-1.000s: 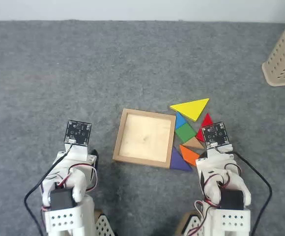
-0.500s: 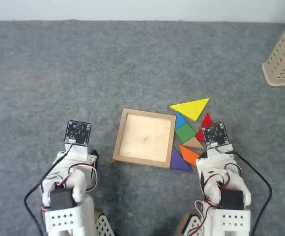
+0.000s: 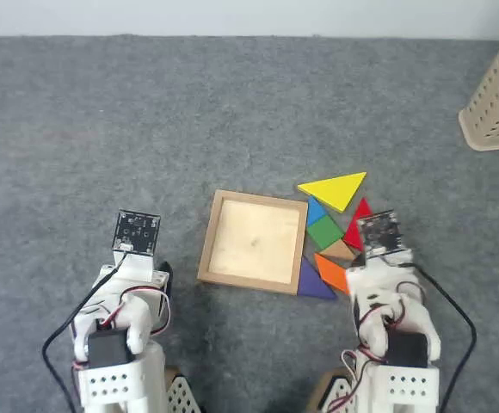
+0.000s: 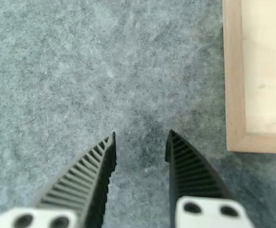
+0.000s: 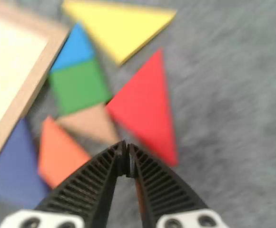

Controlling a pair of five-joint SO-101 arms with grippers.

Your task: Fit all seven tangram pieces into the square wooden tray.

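1. Square wooden tray lying bare on the grey carpet: nothing fitted yet.
2. Seven coloured tangram pieces clustered just beside it, all left to place.
3. Left gripper parted near the tray; right gripper pinched shut, empty, above the pieces.

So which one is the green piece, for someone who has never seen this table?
Find the square wooden tray in the middle of the grey mat; a cluster of coloured pieces lies beside its right side. Within it, the green square sits between the blue piece and the tan triangle, the only green one.
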